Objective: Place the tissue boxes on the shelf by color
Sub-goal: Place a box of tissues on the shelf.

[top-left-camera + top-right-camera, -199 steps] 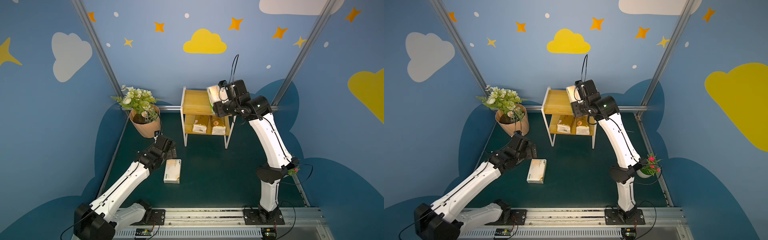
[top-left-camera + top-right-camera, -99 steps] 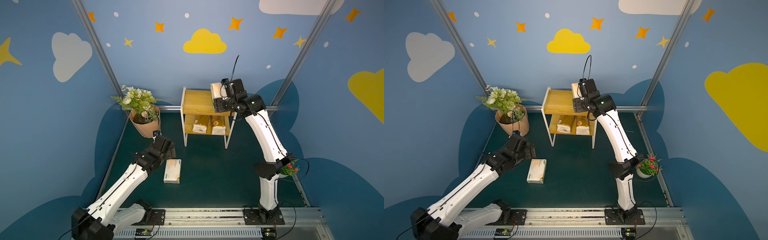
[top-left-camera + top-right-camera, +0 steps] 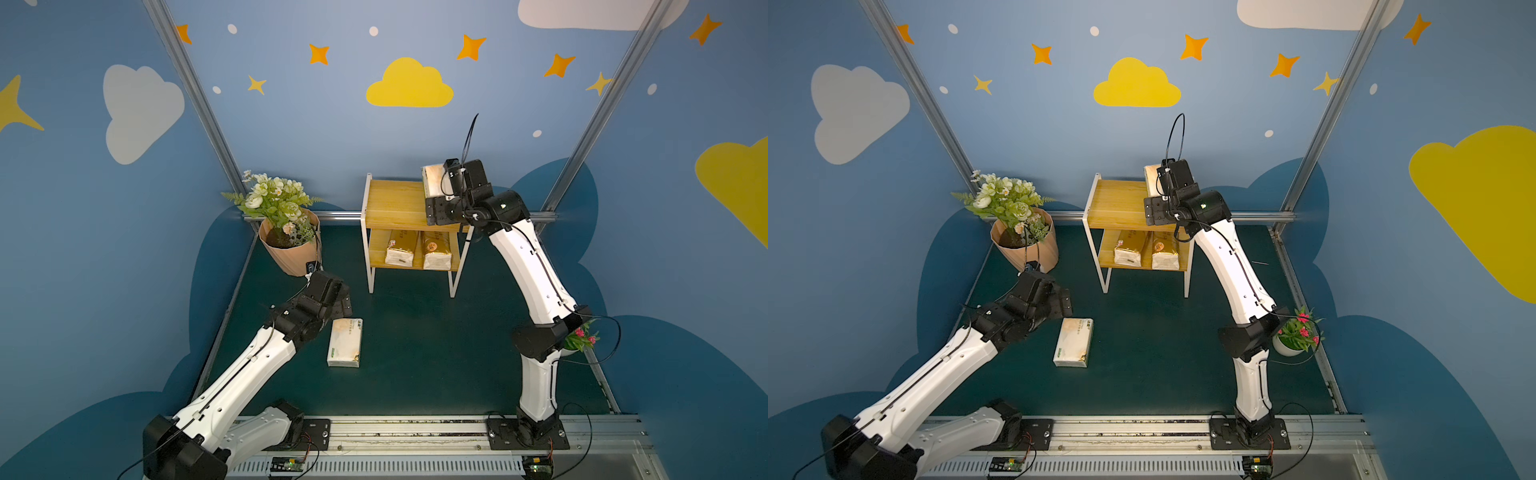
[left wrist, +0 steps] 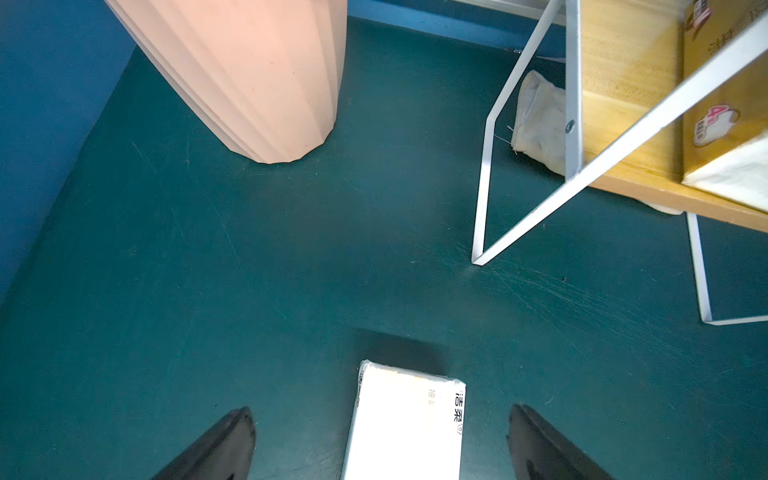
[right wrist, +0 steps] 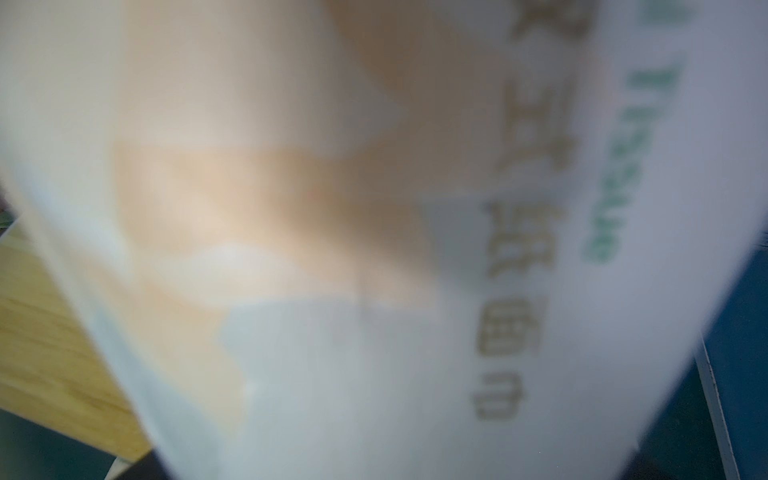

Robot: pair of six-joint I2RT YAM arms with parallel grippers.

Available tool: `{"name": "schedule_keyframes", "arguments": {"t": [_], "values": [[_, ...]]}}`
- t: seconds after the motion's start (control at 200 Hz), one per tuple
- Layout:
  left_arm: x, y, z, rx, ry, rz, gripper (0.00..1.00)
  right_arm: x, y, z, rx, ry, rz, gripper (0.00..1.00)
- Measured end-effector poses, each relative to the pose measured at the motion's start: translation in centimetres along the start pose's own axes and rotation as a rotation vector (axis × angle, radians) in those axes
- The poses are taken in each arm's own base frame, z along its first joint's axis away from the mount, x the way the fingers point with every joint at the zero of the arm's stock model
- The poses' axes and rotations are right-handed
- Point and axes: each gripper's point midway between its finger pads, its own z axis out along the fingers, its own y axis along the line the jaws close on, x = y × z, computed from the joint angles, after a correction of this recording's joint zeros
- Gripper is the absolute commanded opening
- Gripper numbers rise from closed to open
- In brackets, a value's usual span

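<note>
The shelf (image 3: 395, 203) (image 3: 1117, 203) stands at the back. Two gold tissue boxes (image 3: 401, 247) (image 3: 436, 249) lie side by side on its lower board. A cream-white tissue box (image 3: 432, 180) (image 3: 1152, 178) sits at the right end of the top board, with my right gripper (image 3: 434, 195) up against it. This box (image 5: 374, 249) fills the right wrist view as a blur and hides the jaws. Another cream-white tissue box (image 3: 345, 343) (image 4: 405, 428) lies flat on the floor. My left gripper (image 3: 332, 299) (image 4: 380, 415) hovers open over its far end, one finger (image 4: 232, 440) on each side, well clear of it.
A peach flowerpot (image 3: 291, 253) (image 4: 249, 75) with white flowers stands left of the shelf, close behind my left gripper. A small white pot of pink flowers (image 3: 1296, 336) sits by my right arm's elbow. A grey-white cloth bundle (image 4: 540, 124) lies under the shelf. Blue walls close in three sides.
My right wrist has levelled out and pushed the cream-white box a little further back on the top board. The left arm has held still over the floor box.
</note>
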Motion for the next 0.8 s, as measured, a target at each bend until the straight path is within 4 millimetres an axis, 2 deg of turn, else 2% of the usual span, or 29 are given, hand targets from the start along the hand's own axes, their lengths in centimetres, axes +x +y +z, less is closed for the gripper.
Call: {"name": "schedule_keyframes", "arguments": {"t": [0.29,0.636,0.731,0.801], "values": [[0.4,-0.2,0.5,0.000,0.020,0.006,1.00,-0.5,-0.1,-1.9,-0.020,-0.029,0.006,0.98],[0.5,-0.3,0.5,0.007,0.026,0.017,1.00,-0.7,0.6,-2.7,-0.009,-0.069,-0.028,0.98],[0.5,-0.3,0.5,0.005,0.026,0.028,1.00,-0.6,1.8,-4.4,-0.018,-0.110,-0.067,0.98],[0.5,-0.3,0.5,0.004,0.026,0.031,1.00,-0.5,2.5,-6.3,-0.034,-0.150,-0.091,0.98]]}}
